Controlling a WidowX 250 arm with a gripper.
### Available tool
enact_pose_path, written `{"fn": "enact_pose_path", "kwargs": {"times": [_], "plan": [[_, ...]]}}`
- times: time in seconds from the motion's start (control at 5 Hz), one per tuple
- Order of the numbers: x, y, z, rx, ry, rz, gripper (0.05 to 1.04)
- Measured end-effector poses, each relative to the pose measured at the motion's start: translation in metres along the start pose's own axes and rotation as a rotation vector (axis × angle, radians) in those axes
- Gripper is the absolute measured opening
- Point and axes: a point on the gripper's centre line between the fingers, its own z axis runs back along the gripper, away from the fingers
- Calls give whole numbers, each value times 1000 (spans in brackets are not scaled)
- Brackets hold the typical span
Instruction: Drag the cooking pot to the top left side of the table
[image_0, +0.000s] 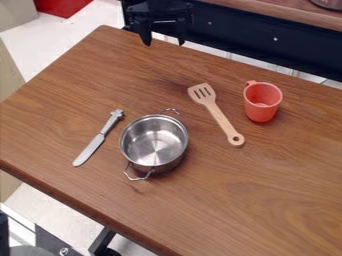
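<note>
The gripper (163, 41) hangs at the top of the view, over the table's far edge, its two fingers spread apart with nothing between them. A silver cooking pot (154, 143) stands upright near the middle of the wooden table (280, 200), well below the gripper in the view. One wire handle of the pot points up and slightly right, the other down and slightly left. The pot's inside shows bare metal.
Left of the pot lies a silver knife (99, 138), close to it. A wooden slotted spatula (219, 116) lies to the pot's upper right, with a coral-red cup (261, 102) beyond it. The table's far left corner is near the top left.
</note>
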Motion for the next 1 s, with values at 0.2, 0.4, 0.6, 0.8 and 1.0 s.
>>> {"fn": "enact_pose_path", "kwargs": {"times": [0.2, 0.4, 0.6, 0.8, 1.0], "plan": [[-11, 2, -20, 6, 52, -9, 1000], [-35, 4, -35, -6, 84, -217, 1000], [-33, 2, -15, -57, 46, -320, 1000], [-43, 7, -9, -114, 111, -418, 1000], [-55, 12, -4, -108, 154, -462, 1000]]}}
